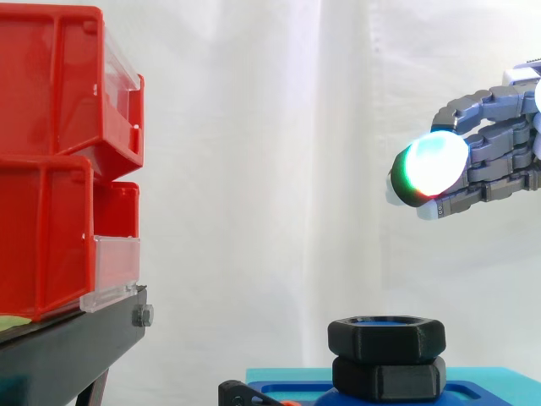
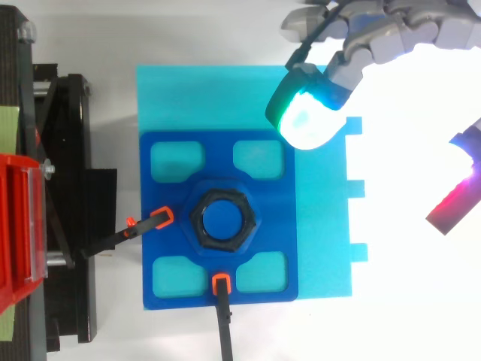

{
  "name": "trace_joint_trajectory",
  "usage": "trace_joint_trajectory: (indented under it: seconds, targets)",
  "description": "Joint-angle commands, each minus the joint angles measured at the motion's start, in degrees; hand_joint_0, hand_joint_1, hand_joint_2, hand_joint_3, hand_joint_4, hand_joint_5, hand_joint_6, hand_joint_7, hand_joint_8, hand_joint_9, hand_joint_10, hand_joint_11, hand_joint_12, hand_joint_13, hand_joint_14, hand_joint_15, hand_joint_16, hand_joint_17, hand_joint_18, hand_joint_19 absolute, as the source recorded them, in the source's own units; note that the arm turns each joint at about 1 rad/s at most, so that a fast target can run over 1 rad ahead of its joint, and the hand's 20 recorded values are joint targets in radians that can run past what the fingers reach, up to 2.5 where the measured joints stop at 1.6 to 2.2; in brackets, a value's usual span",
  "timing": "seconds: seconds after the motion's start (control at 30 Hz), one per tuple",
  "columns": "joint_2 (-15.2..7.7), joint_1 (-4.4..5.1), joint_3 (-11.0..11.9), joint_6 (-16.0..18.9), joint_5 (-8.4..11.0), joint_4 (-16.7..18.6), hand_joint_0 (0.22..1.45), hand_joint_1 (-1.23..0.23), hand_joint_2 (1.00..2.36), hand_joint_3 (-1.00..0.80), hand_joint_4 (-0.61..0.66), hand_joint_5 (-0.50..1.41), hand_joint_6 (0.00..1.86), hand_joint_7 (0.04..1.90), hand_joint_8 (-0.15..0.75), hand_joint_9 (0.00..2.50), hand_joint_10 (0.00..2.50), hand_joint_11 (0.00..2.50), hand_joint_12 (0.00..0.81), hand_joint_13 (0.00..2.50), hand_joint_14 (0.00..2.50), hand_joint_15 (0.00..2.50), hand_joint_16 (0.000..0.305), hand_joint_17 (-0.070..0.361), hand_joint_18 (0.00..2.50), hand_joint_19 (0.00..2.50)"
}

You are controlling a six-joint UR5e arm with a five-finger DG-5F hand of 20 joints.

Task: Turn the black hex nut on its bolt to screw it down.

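Note:
The black hex nut (image 2: 222, 220) sits on its blue bolt at the centre of a dark blue fixture plate (image 2: 176, 203); in the side view two black hex shapes (image 1: 387, 337) are stacked one on the other. My hand (image 1: 499, 144) hangs high above and to the right of the nut, apart from it, fingers relaxed and holding nothing. A fingertip (image 2: 308, 120) glowing white and green reaches over the plate's upper right corner. Another fingertip (image 2: 455, 203) glows magenta off to the right.
The fixture plate lies on a light blue base (image 2: 316, 226) and is held by two black clamps with orange tips (image 2: 219, 284). Red bins (image 1: 59, 161) on a black stand (image 1: 68, 347) rise to the left. A white curtain hangs behind.

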Motion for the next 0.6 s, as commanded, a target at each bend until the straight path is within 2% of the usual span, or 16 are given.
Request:
trace_joint_trajectory:
  seconds: [0.0,0.47,0.57]
  targets:
    - [0.00,-0.07,0.00,0.00,0.00,0.00,0.47,-0.58,1.00,-0.50,0.10,-0.30,0.50,0.64,0.190,0.19,0.00,0.00,0.368,0.00,0.00,0.00,0.061,0.138,0.00,0.20]
    - [0.00,0.02,0.00,0.00,0.00,0.00,0.47,-0.59,1.00,-0.50,0.10,-0.30,0.50,0.63,0.196,0.19,0.00,0.00,0.368,0.00,0.00,0.00,0.062,0.139,0.02,0.21]
    - [-0.09,0.02,0.00,0.00,0.00,0.00,0.47,-0.60,1.00,-0.50,0.06,-0.30,0.50,0.63,0.195,0.18,0.00,0.00,0.363,0.00,0.00,0.00,0.061,0.138,0.00,0.20]
